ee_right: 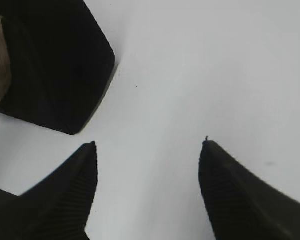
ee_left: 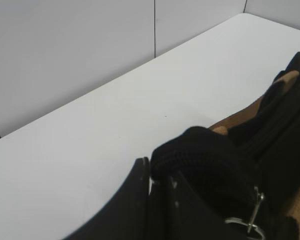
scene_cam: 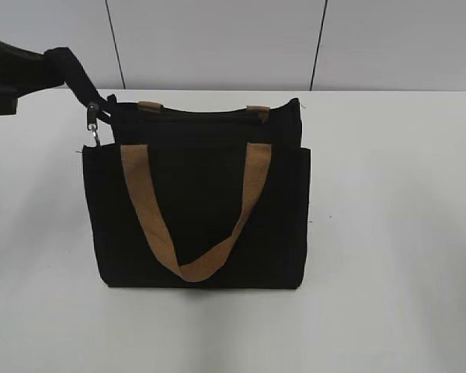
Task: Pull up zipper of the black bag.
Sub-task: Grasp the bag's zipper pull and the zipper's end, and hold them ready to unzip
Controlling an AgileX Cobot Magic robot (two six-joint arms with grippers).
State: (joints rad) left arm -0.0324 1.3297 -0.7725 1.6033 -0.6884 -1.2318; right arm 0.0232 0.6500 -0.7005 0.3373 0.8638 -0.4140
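bag point(scene_cam: 202, 210) stands upright mid-table point(scene_cam: 396, 233), tan handle point(scene_cam: 151, 210) looped over its front. zipper point(scene_cam: 94, 124) dangles at the bag's top left corner. left gripper point(ee_left: 160, 180) is clamped on a black fabric tab point(ee_left: 200, 155) right by the zipper point(ee_left: 252, 217). right gripper point(ee_right: 147, 165) hovers over bare table, fingers point(ee_right: 77, 185) apart, bag corner point(ee_right: 55, 65) just beside. white wall panels point(scene_cam: 217, 43) behind.

Even, bright light falls from above on the white table point(scene_cam: 388, 233), with only faint, soft shadows beside the black bag point(scene_cam: 198, 210). The bag's fabric reads as near-solid black, its detail lost. Both wrist views are soft, the nearest parts blurred.
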